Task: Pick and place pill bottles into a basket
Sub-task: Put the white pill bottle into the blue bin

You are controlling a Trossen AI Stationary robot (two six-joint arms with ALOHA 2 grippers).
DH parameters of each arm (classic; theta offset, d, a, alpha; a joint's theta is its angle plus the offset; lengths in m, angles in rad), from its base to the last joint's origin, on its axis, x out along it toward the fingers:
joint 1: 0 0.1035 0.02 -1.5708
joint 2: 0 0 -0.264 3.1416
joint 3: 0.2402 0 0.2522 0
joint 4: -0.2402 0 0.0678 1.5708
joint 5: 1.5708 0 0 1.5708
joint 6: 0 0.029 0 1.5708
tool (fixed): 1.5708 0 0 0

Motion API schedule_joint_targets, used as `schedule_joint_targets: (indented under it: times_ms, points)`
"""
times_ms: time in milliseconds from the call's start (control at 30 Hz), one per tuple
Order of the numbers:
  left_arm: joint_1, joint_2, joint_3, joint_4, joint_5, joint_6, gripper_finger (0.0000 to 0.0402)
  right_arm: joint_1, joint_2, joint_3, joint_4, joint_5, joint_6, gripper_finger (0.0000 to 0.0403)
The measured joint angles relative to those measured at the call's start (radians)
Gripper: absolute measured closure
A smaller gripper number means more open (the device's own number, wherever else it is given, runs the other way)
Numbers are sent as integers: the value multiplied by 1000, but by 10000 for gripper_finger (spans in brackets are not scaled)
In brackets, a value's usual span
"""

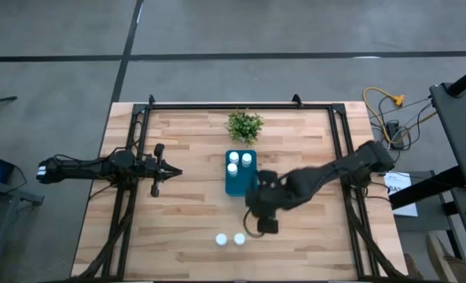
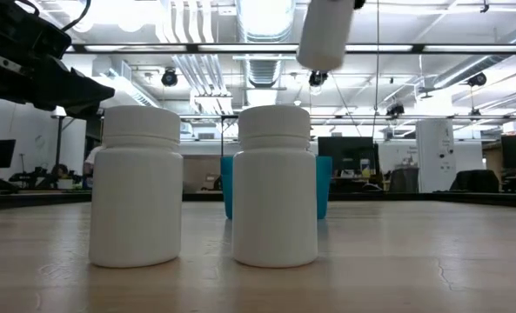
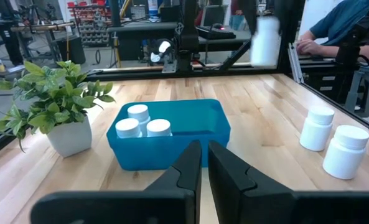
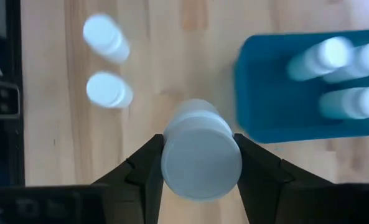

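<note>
My right gripper (image 1: pixel 262 216) hangs above the table, between the teal basket (image 1: pixel 240 179) and the near edge, shut on a white pill bottle (image 4: pixel 201 163). The low view shows this bottle (image 2: pixel 325 35) high in the air. Three pill bottles (image 3: pixel 144 123) stand upright in the basket (image 3: pixel 172 146). Two more bottles (image 1: pixel 221 240) (image 1: pixel 239 239) stand on their bases near the table's front edge. My left gripper (image 3: pixel 203 163) is shut and holds nothing, at the table's left side (image 1: pixel 170 171). My right gripper pinches the bottle's round body, just below the cap (image 4: pixel 170 155), between its two fingers (image 4: pixel 145 168), one on each side. The fingers come from above, slanting down. The bottle is lifted clear of the table, roughly upright, with its cap toward the wrist.
A small green plant in a white pot (image 1: pixel 244 124) stands just beyond the basket's far end. Black frame rails (image 1: pixel 138 157) run along the table's left and right sides. A person sits beyond the table (image 3: pixel 333 25).
</note>
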Motion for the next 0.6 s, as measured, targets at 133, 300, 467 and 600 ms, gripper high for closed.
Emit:
schedule_joint_targets:
  times_ms: [133,300,467,600]
  points:
    - [0,1,0,0,2,0,391,-38,-74,-1,-3,3,-31,256]
    - [0,0,0,0,4,0,391,-86,-129,-1,-3,5,-79,256]
    - [0,0,0,0,6,0,391,-132,-162,-2,-8,8,-129,256]
    - [0,0,0,0,6,0,391,-191,-181,-2,-11,-1,-167,256]
